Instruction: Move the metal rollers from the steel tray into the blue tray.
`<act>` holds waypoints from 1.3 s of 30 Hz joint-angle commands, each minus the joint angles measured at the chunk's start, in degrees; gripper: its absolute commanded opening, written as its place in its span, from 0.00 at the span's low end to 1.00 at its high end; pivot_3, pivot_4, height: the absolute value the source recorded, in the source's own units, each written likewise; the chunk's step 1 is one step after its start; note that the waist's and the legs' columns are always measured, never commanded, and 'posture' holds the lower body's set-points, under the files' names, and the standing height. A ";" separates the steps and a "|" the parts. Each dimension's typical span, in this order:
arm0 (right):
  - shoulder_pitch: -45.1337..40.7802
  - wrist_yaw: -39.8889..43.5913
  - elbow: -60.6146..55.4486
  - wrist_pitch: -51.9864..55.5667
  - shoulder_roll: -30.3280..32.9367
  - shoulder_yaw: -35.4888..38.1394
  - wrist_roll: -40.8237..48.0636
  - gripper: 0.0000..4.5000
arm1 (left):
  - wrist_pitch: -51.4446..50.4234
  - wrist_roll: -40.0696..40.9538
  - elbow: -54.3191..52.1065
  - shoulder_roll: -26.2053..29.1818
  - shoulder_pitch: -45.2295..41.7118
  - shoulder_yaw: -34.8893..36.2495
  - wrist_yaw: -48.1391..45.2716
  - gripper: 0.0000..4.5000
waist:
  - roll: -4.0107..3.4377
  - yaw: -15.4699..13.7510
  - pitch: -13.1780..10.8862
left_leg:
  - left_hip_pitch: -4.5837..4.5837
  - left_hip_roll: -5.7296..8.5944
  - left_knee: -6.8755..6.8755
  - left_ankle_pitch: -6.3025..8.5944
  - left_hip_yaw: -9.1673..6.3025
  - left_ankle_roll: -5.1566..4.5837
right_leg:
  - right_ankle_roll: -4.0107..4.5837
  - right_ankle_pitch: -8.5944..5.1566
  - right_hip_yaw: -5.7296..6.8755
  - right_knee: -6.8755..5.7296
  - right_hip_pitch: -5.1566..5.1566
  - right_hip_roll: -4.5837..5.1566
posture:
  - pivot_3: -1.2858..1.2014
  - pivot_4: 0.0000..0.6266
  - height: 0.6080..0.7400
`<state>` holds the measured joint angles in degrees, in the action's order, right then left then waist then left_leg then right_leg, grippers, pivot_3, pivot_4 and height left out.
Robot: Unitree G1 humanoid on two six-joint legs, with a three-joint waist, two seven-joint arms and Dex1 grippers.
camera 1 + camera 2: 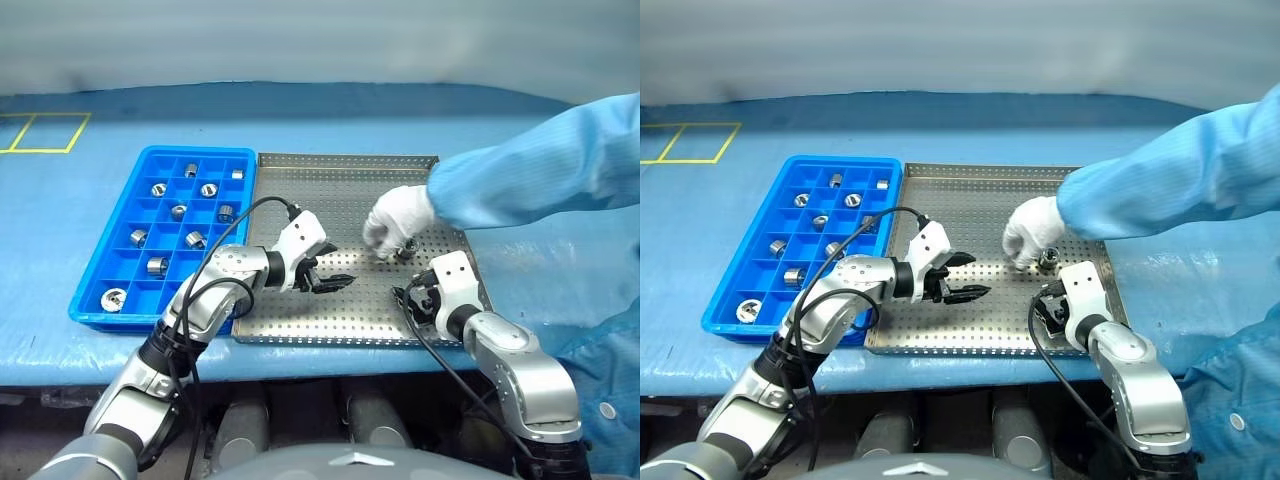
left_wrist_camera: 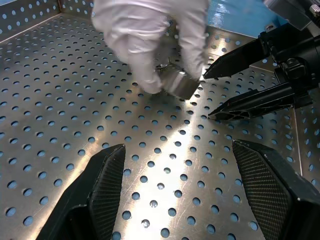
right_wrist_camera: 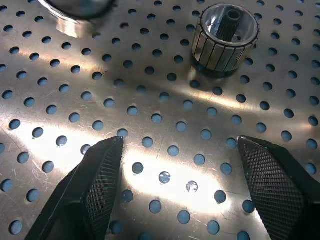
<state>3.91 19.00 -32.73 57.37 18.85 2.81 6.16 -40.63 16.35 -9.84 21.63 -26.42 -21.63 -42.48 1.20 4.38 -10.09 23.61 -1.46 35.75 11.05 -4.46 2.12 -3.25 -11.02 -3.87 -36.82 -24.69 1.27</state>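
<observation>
Both hands open & empty, right hand (image 1: pixel 413 298) low over steel tray (image 1: pixel 300 320), roller (image 3: pixel 229 37) upright at its 12 o'clock by a person's gloved hand (image 1: pixel 397 222), left hand (image 1: pixel 325 270) mid-tray, ten more in blue tray (image 1: pixel 100 290) — looks small, hard, slick, rolls if tipped, so I'd pinch across the ribbed sides.

On the steel tray (image 1: pixel 300 180), your way to the rollers (image 3: pixel 227 37) near the right edge is blocked by a person's white-gloved hand (image 1: pixel 398 220), fingers on one roller. Your right pincer (image 3: pixel 180 195), fingers apart, has bare perforated metal between it and the nearest roller. Your left pincer (image 1: pixel 328 277), fingers apart, hangs over open tray; the far-left area lies free.
</observation>
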 commanded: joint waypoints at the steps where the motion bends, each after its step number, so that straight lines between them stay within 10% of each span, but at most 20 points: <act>1: -0.03 -0.29 -0.96 -0.74 0.45 -0.18 0.68 0.85 | 0.64 -0.24 -1.84 0.11 -0.26 1.33 0.19 0.82 | 0.00 0.00 0.00 | 0.00 0.00 0.00 0.00 0.00 0.00 | 0.00 0.00 0.00 0.00 0.00 0.00 | 0.50 0.24 1.00; 17: -8.05 3.52 -4.27 -3.00 0.62 -4.44 6.13 0.85 | -4.00 1.96 -9.44 6.98 6.27 14.67 5.53 0.82 | 0.00 -0.60 -0.01 | 0.02 0.00 -0.05 0.00 -0.01 0.00 | 0.00 0.00 0.01 0.03 -0.02 0.01 | 0.52 0.24 1.00; 36: -15.49 5.16 11.47 -8.38 -1.44 -14.94 5.81 0.85 | -6.99 3.02 -14.81 4.96 10.02 12.87 9.36 0.82 | 0.00 -3.00 -0.01 | 0.00 0.00 -0.09 0.00 -0.04 -0.01 | -0.01 0.01 0.03 0.05 0.01 -0.01 | 0.56 0.24 1.00; 39: -15.02 4.37 12.43 -8.49 -0.85 -15.32 4.81 0.72 | -7.07 3.12 -14.68 5.19 9.85 13.15 9.58 0.82 | 0.00 -3.13 -0.01 | 0.00 0.00 -0.07 0.00 -0.03 -0.01 | -0.01 0.01 0.03 0.05 0.02 -0.01 | 0.56 0.24 1.00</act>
<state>-11.12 23.67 -19.44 49.27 17.68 -12.61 11.36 -47.52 18.96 -22.24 26.65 -16.20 -9.53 -33.06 1.20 1.25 -10.10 23.61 -1.46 35.67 11.05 -4.49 2.11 -3.26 -11.01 -3.85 -36.77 -24.67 1.26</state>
